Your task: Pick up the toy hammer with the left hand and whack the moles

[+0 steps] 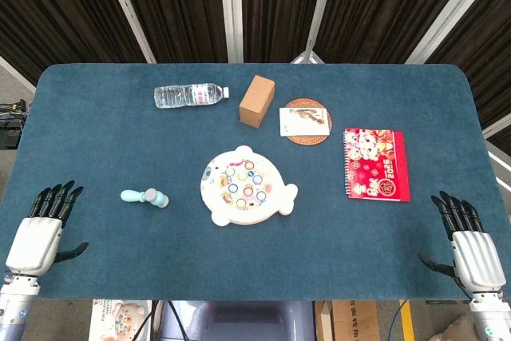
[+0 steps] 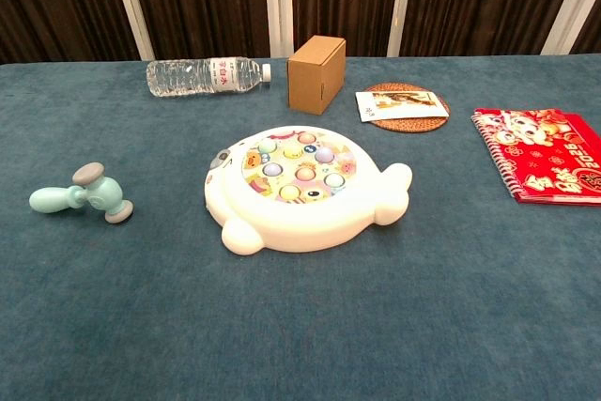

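The left robot hand rests empty, fingers spread, at the near desk edge. The pale blue plastic toy hammer lies ahead and inward of it, beside the white whale-shaped mole board. The right robot hand is likewise empty, fingers apart.

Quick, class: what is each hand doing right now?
Left hand: open, holding nothing.
Right hand: open, holding nothing.

Bright, even light falls from overhead in both views, leaving only faint, soft shadows under things on the dark blue cloth-covered bench. Focus is sharp throughout, without glare or edge distortion.
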Controlling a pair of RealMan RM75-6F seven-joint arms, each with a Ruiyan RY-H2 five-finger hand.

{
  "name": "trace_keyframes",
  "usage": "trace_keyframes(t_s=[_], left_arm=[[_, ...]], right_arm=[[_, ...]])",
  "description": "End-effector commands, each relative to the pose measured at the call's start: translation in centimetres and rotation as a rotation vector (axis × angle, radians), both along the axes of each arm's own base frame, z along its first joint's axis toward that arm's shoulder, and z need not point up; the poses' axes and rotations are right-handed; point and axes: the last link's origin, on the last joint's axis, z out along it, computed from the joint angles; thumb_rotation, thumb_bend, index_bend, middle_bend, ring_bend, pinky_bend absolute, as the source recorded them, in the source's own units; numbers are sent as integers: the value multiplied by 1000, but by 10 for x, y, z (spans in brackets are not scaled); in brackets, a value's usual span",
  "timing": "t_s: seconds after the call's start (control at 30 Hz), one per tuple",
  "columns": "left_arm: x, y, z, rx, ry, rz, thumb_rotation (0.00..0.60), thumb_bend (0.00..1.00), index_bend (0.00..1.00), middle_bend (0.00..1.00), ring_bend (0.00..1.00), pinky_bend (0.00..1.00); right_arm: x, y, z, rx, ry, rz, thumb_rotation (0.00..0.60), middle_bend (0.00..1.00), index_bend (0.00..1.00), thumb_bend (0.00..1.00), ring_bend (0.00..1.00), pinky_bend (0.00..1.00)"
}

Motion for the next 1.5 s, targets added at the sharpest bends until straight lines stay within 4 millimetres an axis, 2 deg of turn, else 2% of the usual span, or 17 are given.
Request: trace_keyframes(t_s=[0.03,0.27,0.5,0.7,0.8,0.97,1.13,1.5], left_arm=[[0,1,-1,-9,2,5,600,17,0,0,0,0],[6,14,-4,-25,-3,3,600,30,9,0,0,9],[22,45,-9,-60,19,2,600,131,190,14,0,79],[43,80,-29,-124,49,20,600,222,320,127,7,114],[50,94,-39,-152,79,40,600,246,351,141,10,121],[56,106,-52,-164,122,52,600,279,402,155,10,121],[60,114,-65,-179,123,71,600,355,430,174,11,121],[63,122,-87,-204,138,79,600,417,479,200,16,121]], right_arm=[[-1,0,0,2,3,-4,600,0,0,162,0,0],[-2,-1,0,2,-1,-17,600,0,0,162,0,0],[-3,-2,-1,5,-8,-27,600,0,0,161,0,0],[-2,-2,-2,14,-18,-30,600,0,0,162,0,0],[-2,-3,-2,14,-23,-36,600,0,0,162,0,0],[-3,-3,-2,17,-31,-41,600,0,0,161,0,0],[-3,-4,-2,17,-36,-46,600,0,0,161,0,0],[-4,-5,-1,16,-42,-51,600,0,0,162,0,0]])
